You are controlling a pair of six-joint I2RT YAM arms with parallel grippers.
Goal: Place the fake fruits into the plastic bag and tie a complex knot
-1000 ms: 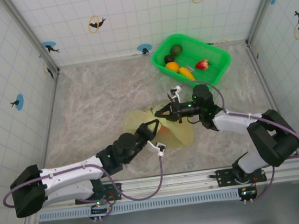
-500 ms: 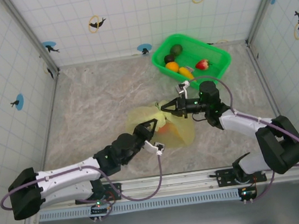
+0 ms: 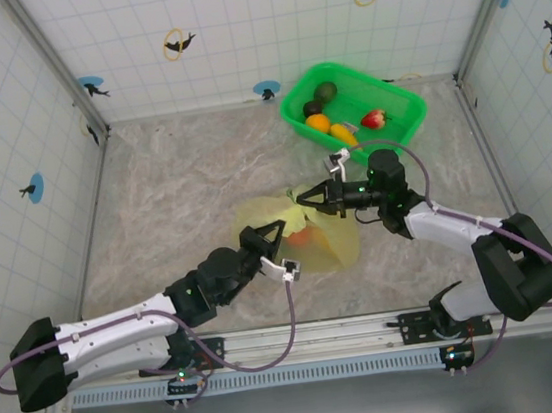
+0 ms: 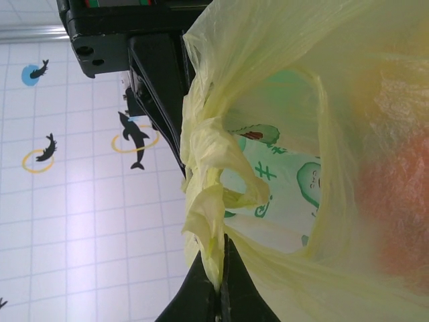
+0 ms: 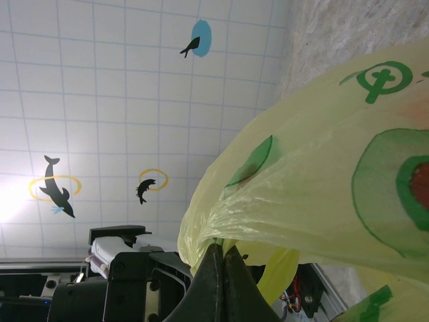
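The plastic bag [image 3: 331,245] sits mid-table, slumped, its long axis running ten-to-four o'clock, and an orange fruit [image 3: 303,235] glows through the film. The left gripper [image 3: 268,231] is clenched on the bunched rim at the bag's nine o'clock, while the right gripper [image 3: 302,199] pinches film at twelve. Bare table [image 3: 172,179] opens wide toward ten o'clock. The green basket [image 3: 403,135] crowds the far wall at one o'clock.
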